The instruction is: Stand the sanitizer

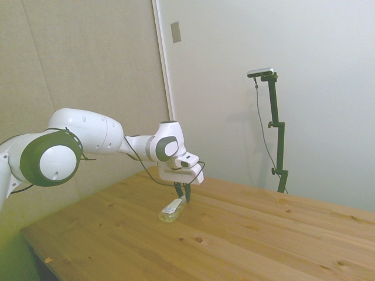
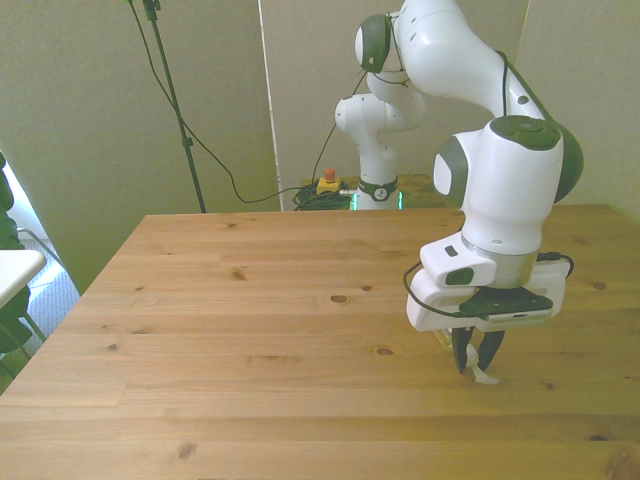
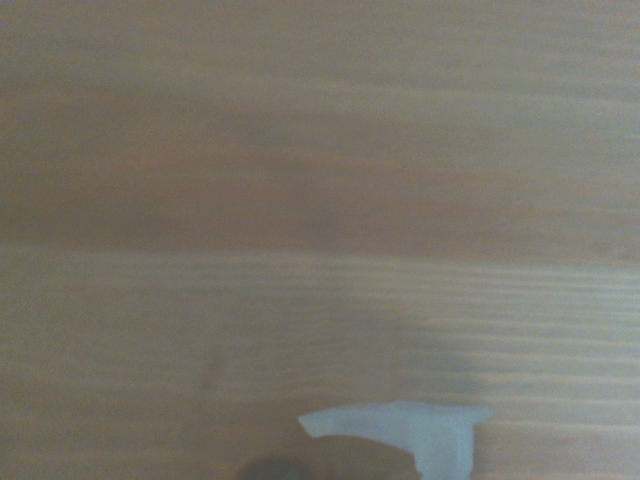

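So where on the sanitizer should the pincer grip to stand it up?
At the pump end, coming from above. The sanitizer lies tilted on the table, its pump top under the pincer, which is shut on it there. Gripped at that end, the bottle can pivot on its base as the neck is lifted upright.

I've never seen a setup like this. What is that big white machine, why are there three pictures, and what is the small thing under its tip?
The white machine is a robot arm with a two-finger gripper at its tip. All three pictures show one moment: one from beside the wooden table, one from across it, one from a camera on the arm's wrist. The small thing is a sanitizer bottle, clear with yellowish liquid and a white label. The gripper is closed on its pump end, and the bottle slants down to the table, not yet standing. In the blurry wrist picture, the white shape is its pump top.
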Motion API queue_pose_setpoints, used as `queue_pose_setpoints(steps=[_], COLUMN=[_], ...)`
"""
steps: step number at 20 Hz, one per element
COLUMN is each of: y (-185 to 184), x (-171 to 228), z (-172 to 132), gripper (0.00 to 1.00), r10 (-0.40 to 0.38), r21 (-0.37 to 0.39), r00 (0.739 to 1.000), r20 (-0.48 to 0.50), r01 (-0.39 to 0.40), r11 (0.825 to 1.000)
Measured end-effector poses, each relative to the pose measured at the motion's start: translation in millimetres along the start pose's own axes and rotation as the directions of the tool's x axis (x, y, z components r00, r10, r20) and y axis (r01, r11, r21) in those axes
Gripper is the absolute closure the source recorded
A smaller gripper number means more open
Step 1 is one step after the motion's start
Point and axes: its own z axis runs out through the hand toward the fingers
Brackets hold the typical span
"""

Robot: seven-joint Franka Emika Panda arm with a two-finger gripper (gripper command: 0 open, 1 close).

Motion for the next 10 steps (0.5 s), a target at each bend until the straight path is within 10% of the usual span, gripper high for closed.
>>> queue_pose_setpoints(steps=[10], y=[19], x=[15], z=[-33], gripper=[1.00], r10=[0.358], r21=[0.146], r00=[0.903], r20=[-0.236], r01=[-0.332], r11=[0.932])
